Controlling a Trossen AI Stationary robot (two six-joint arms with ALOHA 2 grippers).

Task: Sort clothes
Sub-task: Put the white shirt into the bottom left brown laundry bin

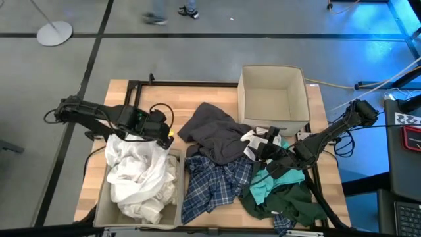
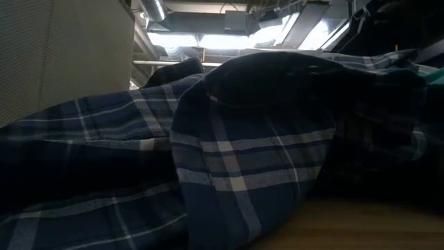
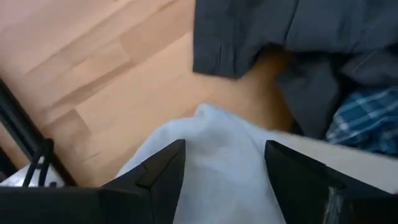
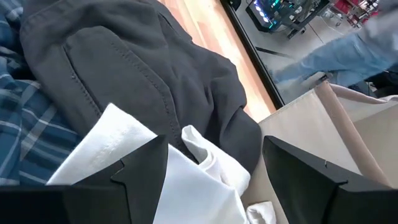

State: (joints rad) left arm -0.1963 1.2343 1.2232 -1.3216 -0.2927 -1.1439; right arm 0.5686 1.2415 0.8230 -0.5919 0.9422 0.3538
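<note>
Looking down, you see a light wooden table (image 1: 217, 92) on a grey floor crossed by dark lines, with a round white stand base (image 1: 54, 32) off to one side and a person's feet (image 1: 172, 13) beyond the far edge. One beige bin (image 1: 273, 85) stands at the far right of the table; a second bin (image 1: 172, 197) sits at the near left, heaped with white garments (image 1: 138, 174). Your left gripper (image 1: 163, 131) hangs over that heap, its fingers spread with white cloth between them, though you cannot tell whether it grasps it. A dark grey garment (image 1: 214, 131) lies mid-table, the plaid shirt (image 1: 214, 181) nearer you, and the teal piece (image 1: 266, 184) and dark green piece (image 1: 283, 201) to the right. Your right gripper (image 1: 263, 151) is released, fingers wide over a small white garment (image 1: 253, 138) beside the grey one.
</note>
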